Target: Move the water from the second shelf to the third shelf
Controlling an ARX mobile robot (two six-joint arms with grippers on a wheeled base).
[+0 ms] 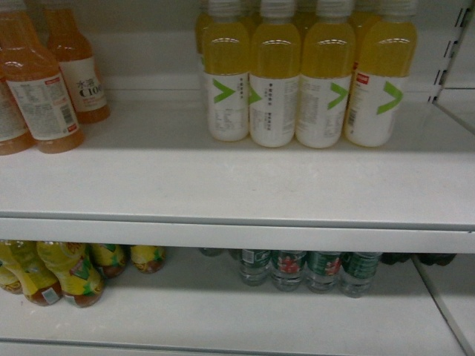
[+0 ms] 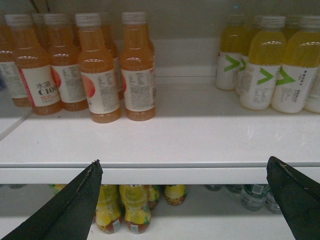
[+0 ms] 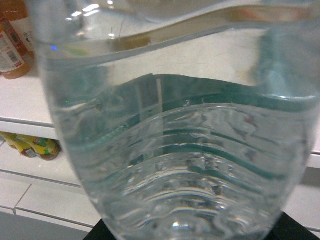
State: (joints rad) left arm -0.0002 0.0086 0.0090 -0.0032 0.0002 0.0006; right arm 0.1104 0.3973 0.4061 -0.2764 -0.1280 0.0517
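Observation:
A clear ribbed water bottle (image 3: 175, 150) with a dark green label fills the right wrist view, very close to the camera. My right gripper (image 3: 192, 231) is shut on it, and only the black finger bases show at the bottom corners. More water bottles (image 1: 297, 268) with green labels stand at the back of the lower shelf (image 1: 223, 319), also seen as water bottles (image 2: 252, 195) in the left wrist view. My left gripper (image 2: 182, 167) is open and empty, level with the front lip of the upper shelf (image 2: 175, 145). Neither gripper shows in the head view.
On the upper shelf (image 1: 223, 185) stand yellow drink bottles (image 1: 304, 81) with white labels at the right and orange drink bottles (image 1: 44, 81) at the left. Yellow-labelled tea bottles (image 1: 67, 271) fill the lower shelf's left. A slotted upright (image 1: 449, 52) borders the right side.

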